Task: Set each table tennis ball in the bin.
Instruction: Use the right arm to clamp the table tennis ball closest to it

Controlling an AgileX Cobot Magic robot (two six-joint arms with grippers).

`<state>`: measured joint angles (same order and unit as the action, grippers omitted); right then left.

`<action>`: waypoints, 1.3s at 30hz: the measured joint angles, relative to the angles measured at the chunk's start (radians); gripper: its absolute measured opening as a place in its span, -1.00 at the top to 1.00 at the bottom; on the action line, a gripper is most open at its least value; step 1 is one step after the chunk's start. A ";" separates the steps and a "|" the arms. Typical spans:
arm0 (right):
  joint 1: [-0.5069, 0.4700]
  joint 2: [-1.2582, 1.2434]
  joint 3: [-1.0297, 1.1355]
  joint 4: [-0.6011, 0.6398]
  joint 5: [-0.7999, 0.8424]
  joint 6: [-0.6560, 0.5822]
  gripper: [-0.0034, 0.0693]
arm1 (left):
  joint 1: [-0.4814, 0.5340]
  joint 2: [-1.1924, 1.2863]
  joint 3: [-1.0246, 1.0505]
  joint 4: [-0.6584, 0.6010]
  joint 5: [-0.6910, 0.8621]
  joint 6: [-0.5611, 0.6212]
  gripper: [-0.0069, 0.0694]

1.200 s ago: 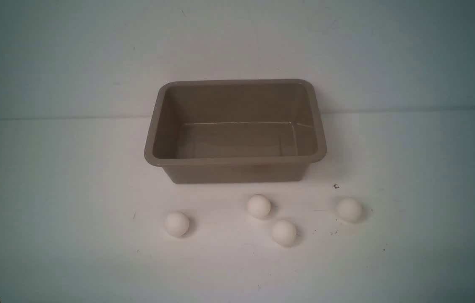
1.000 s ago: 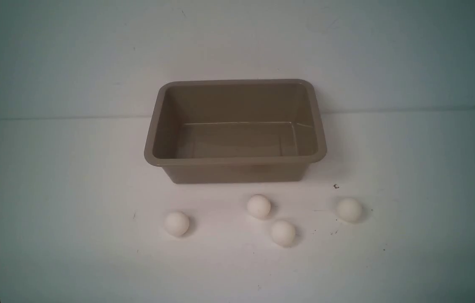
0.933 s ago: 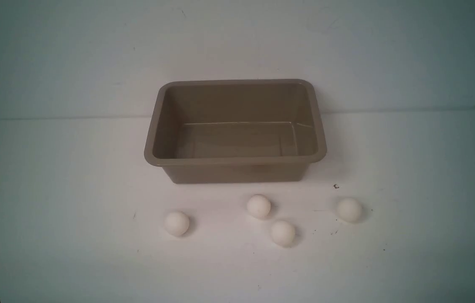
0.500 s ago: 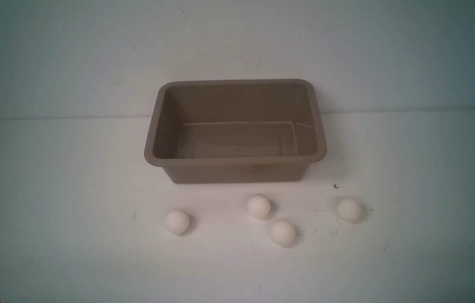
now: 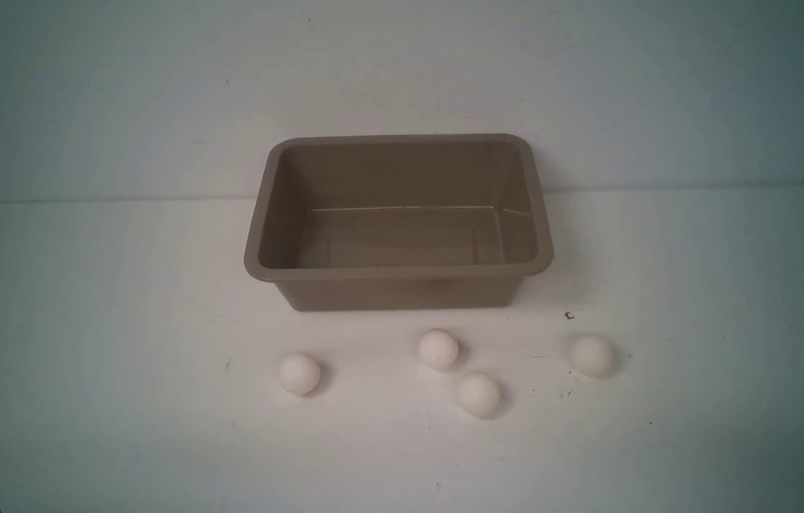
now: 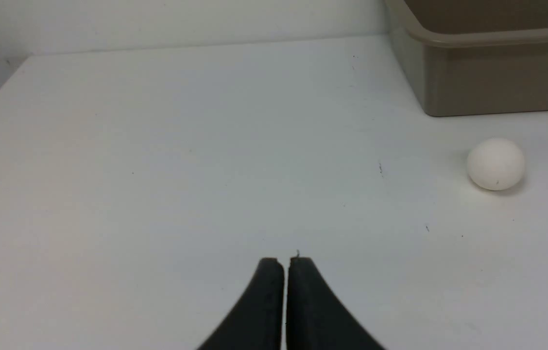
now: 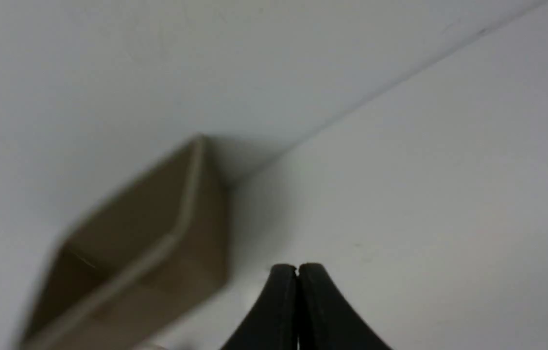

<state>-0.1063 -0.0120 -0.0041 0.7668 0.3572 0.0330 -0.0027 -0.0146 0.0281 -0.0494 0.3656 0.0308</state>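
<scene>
Table tennis ball, ahead of my left gripper (jaws together, empty), looks light, roll-prone; pinch across its middle.

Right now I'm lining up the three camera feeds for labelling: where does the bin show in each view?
Front view: bin at the centre, empty, behind the table tennis balls.
Left wrist view: bin cut off by the picture's edge, one corner showing, beyond the leftmost ball.
Right wrist view: bin blurred and tilted, beside the shut right end effector.
Shared landmark: the table-wall seam, visible in all three.
</scene>
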 joint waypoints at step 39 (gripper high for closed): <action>0.000 0.000 -0.139 0.372 0.198 -0.544 0.95 | 0.000 0.000 -0.005 -1.174 -0.113 -0.147 0.83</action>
<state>-0.1063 -0.0120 -0.1433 1.1384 0.5548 -0.5110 -0.0027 -0.0146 0.0232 -1.2235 0.2527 -0.1164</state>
